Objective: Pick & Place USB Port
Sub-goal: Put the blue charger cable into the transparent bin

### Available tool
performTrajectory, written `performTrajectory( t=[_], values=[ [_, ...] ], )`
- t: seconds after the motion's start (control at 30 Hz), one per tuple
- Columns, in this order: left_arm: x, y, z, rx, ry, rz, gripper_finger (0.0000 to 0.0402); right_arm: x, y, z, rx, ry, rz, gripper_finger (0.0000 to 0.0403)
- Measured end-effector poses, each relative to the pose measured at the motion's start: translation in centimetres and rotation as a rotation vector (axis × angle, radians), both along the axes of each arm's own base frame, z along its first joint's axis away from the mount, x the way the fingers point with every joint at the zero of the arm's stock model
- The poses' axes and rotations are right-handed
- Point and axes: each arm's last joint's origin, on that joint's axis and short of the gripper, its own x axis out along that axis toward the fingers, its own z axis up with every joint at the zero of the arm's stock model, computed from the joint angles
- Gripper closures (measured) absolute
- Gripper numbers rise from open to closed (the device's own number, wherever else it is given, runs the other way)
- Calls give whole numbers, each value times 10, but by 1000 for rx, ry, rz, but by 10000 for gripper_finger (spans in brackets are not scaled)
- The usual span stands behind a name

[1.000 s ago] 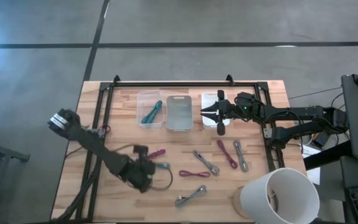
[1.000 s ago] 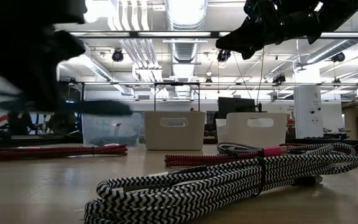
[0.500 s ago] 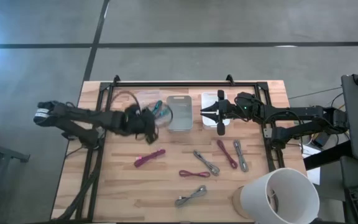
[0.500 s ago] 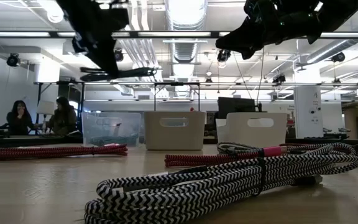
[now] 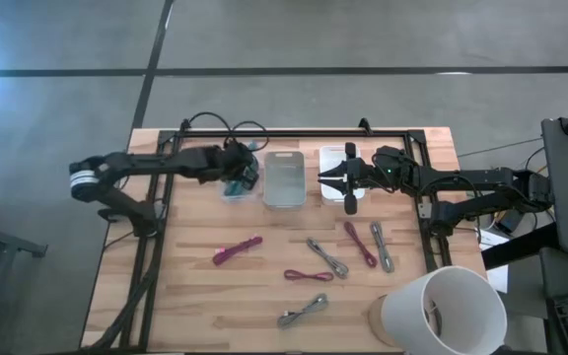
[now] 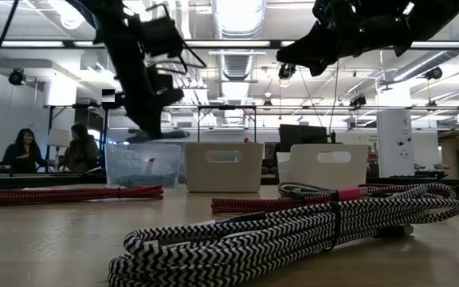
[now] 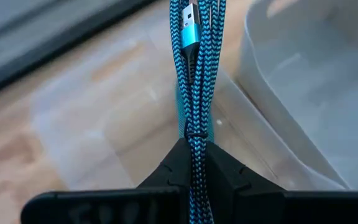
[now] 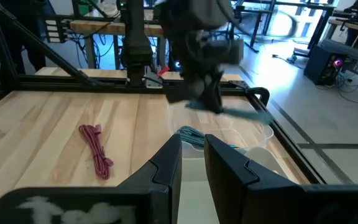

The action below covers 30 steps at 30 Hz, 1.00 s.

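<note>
Left hand [image 5: 240, 170] gripped the blue braided USB cable [image 7: 194, 74] above the clear bin [image 5: 227, 189] at the desk's far left. Right hand [image 5: 331, 178] hovered over the white bin [image 5: 333, 153], fingers narrowly apart, holding nothing.

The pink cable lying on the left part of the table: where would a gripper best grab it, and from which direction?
Probably at its middle, coming straight down. The pink cable lies flat in a folded, slanted bundle, apart from the other cables, so fingers set across its narrow width could close on all strands at once. The left gripper, nearest, is shut on a blue cable over the clear bin.
</note>
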Motion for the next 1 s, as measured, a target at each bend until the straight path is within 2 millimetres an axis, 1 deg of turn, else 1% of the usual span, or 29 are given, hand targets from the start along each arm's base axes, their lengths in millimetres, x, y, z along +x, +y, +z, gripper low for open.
performTrajectory(
  t=[0.23,0.4,0.57,1.0],
  values=[
    [7,4,-34,-38,123,-1,374,0,0,-1,10,14,-1,339],
    [11,8,-49,-11,195,21,374,0,0,-2,30,20,-5,339],
    [12,9,-56,-1,233,15,373,0,0,-2,33,22,-5,339],
    [12,10,-56,10,244,2,373,0,0,-2,33,23,-5,339]
  ],
)
